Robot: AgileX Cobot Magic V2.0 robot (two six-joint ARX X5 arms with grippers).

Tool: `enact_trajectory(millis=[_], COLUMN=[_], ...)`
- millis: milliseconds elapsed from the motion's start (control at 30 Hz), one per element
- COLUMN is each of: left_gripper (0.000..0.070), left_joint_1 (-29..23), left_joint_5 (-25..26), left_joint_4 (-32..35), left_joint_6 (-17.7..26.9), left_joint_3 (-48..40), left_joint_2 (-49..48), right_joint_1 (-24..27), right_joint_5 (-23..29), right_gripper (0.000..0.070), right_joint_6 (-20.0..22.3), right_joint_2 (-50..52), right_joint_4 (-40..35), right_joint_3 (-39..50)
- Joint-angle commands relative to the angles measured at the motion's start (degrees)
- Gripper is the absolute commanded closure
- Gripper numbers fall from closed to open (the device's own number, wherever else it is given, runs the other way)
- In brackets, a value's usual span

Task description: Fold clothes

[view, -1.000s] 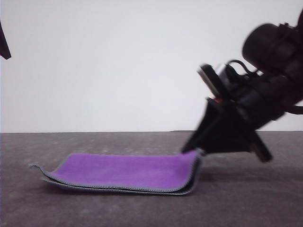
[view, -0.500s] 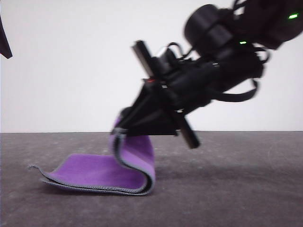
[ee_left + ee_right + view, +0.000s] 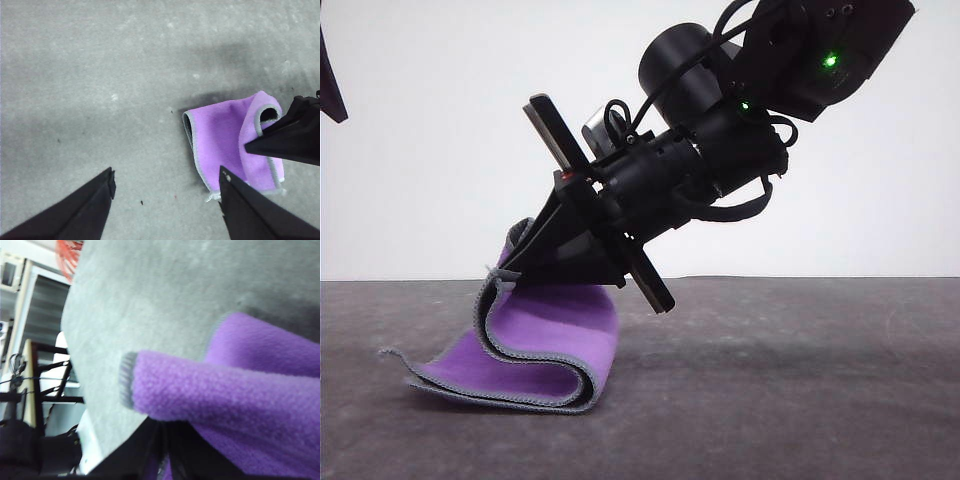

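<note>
1. Since a second ago the right gripper has carried the cloth's right edge up and leftward over the rest of it, which lies on the table.
2. Risk: the pinched edge could slip free early and flop back, since the hold looks shallow (a judgement).
3. Risk: dragging further left might pull the cloth's lower layers out of line.
4. The right arm slants down-left, jaws closed on the cloth's raised edge.
5. The left gripper hangs beside the cloth, fingers spread wide, holding nothing.
</note>
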State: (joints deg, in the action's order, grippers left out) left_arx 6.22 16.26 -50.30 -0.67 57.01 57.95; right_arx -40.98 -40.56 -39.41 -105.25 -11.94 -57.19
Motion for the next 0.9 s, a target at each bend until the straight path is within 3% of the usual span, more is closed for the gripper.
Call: enact_trajectory(millis=[0, 33, 167, 467, 600, 733, 867], left_gripper=[0.0301, 0.0301, 0.0301, 0.0301, 0.0301, 0.0301, 0.0301], left_joint_1=[-0.04, -0.04, -0.04, -0.04, -0.04, -0.04, -0.04], left_joint_5=[-0.14, -0.14, -0.14, -0.14, -0.14, -0.14, -0.14], left_joint_4=[0.61, 0.61, 0.61, 0.59, 0.55, 0.46, 0.44], left_joint_6=[-0.08, -0.08, -0.08, -0.08, -0.09, -0.12, -0.10], left_joint_3=[0.48, 0.48, 0.48, 0.48, 0.48, 0.48, 0.48], left_joint_2=[0.35, 0.35, 0.35, 0.35, 0.35, 0.35, 0.35], right_joint_1=[-0.84, -0.84, -0.84, -0.93, -0.59, 0.68, 3.15], right_joint_5=[-0.05, -0.25, -1.65, -2.49, -6.28, -4.74, 2.35], right_gripper=[0.0673, 0.0624, 0.0292, 0.0278, 0.0278, 0.0278, 0.0279], right_joint_6=[-0.39, -0.38, -0.40, 1.37, 4.23, 9.56, 18.29], right_joint_2=[-1.16, -1.16, -1.16, -1.16, -0.37, 3.35, 10.30], right_joint_4=[-0.52, -0.57, -0.85, -0.87, 0.09, 6.05, 17.84], right_joint_3=[-0.95, -0.96, -0.96, -0.96, -0.96, -0.96, -0.96])
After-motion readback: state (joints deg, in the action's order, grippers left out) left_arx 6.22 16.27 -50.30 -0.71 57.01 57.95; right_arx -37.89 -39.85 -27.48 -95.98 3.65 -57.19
